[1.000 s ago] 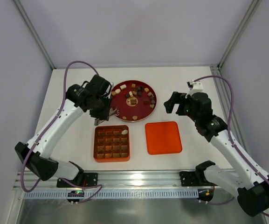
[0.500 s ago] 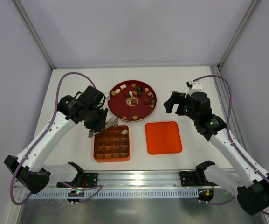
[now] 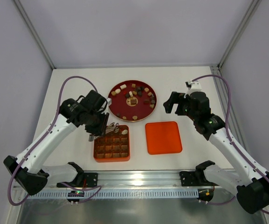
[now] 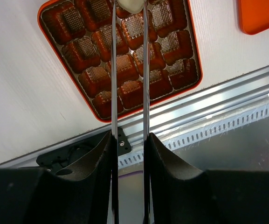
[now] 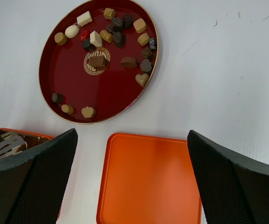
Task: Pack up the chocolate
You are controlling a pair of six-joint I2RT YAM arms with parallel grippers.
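Note:
My left gripper (image 3: 98, 122) (image 4: 128, 140) is shut on a pair of metal tongs (image 3: 112, 125) (image 4: 113, 70) that reach over the far edge of the orange gridded box (image 3: 95, 149) (image 4: 125, 65). A cream-white chocolate (image 4: 130, 4) shows between the tong tips; I cannot tell whether it is pinched or lying in a cell. One white piece (image 3: 124, 132) sits in the box's far right cell. Several more chocolates (image 3: 133, 93) (image 5: 97, 60) lie on the dark red round plate (image 3: 141, 109) (image 5: 111, 88). My right gripper (image 3: 171, 103) (image 5: 132, 135) hangs open over bare table to the right of the plate.
The aluminium rail (image 3: 139, 177) (image 4: 209, 98) runs along the table's near edge, just in front of the box. White walls and frame posts close in the table on three sides.
My left arm has swung from the plate's left rim back to the box, carrying the tongs; their tips now hang over the box's far edge. The right arm has stayed put.

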